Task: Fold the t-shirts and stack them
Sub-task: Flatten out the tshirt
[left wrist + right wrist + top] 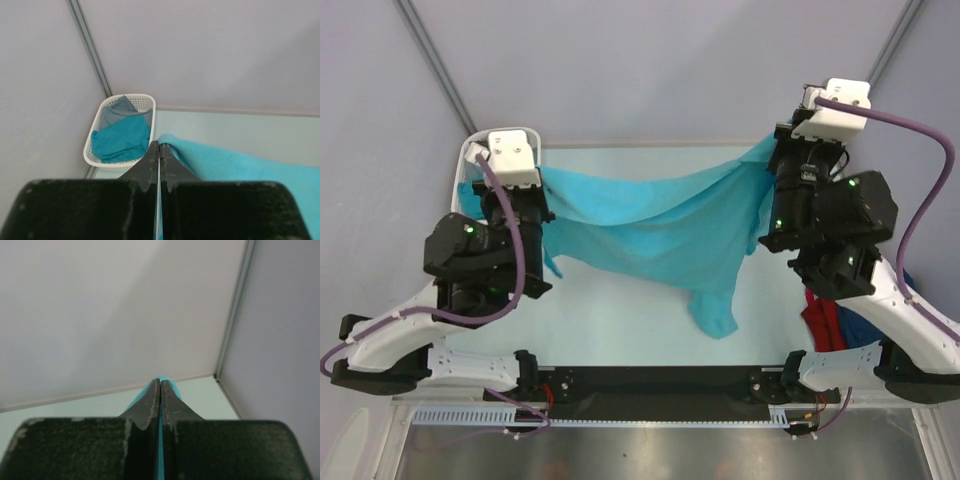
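black fingers of the left gripper are pressed together on one edge of the teal t-shirt, just right of the basket. the right gripper, well right of the basket, is clamped on the opposite edge. the shirt hangs stretched between them above the table, middle sagging, one end drooping low. inside the basket lie a grey shirt and more teal cloth. red and navy shirts lie far right of the basket, partly behind the right arm. both arms are raised, wrists aimed at the back wall.
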{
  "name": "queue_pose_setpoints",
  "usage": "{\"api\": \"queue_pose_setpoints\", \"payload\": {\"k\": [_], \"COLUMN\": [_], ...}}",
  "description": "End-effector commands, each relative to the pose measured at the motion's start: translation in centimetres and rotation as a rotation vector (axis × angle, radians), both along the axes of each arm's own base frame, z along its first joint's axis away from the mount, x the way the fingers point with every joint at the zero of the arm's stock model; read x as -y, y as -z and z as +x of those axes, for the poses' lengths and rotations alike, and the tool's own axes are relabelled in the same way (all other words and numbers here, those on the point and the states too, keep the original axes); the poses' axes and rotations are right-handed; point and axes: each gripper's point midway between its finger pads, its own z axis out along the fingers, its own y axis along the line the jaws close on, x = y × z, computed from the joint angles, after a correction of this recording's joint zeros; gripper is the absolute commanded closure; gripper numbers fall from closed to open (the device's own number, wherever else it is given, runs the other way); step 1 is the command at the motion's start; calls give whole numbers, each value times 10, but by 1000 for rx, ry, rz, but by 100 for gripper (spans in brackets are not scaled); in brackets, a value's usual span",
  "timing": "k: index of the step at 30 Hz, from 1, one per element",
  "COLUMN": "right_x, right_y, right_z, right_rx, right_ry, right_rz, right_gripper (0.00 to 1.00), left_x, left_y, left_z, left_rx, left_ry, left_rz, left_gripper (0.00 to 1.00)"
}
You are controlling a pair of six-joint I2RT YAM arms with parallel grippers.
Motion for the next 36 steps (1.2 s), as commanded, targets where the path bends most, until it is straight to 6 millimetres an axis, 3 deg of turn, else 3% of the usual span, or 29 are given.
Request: {"api": "queue_pose_setpoints", "payload": {"k": [1, 3, 4, 5, 6, 7, 9, 10, 11, 17, 27, 31, 36], "right_x": [-4, -9, -4, -7, -7, 0, -5, 3, -1, -5, -17, -21, -14], "right_y": [30, 34, 42, 43, 46, 50, 60, 65, 71, 103, 181, 221, 256], "right_z": [30, 41, 51, 57, 62, 70, 86, 93, 102, 141, 210, 237, 267], "right_rx": [-41, -40, -63, -63, -66, -75, -95, -106, -118, -174, -294, -361, -410], "right_ry": [-36, -65, -39, -58, -58, -35, -51, -28, -41, -27, -11, -5, 24], "right_rz": [16, 52, 36, 39, 54, 52, 60, 57, 54, 48, 62, 54, 75], "right_gripper": [100, 100, 100, 100, 100, 100, 100, 100, 100, 100, 100, 100, 100], "left_x": [0, 7, 11, 2, 6, 9, 2, 9, 2, 18, 34, 35, 24], "left_y": [6, 10, 14, 18, 33, 38, 43, 53, 56, 100, 161, 181, 211], "left_z": [13, 26, 29, 41, 50, 56, 71, 77, 86, 140, 219, 247, 283], "left_rx": [16, 20, -16, -26, -79, -94, -92, -108, -112, -204, -271, -295, -344], "left_ry": [-31, -36, 34, -1, 6, 33, 0, 30, 1, -4, -9, -25, -66], "left_rz": [-10, -89, -19, -115, -61, -69, -93, -81, -89, -75, -73, -73, -76], "left_gripper": [100, 100, 100, 100, 100, 100, 100, 100, 100, 100, 100, 100, 100]}}
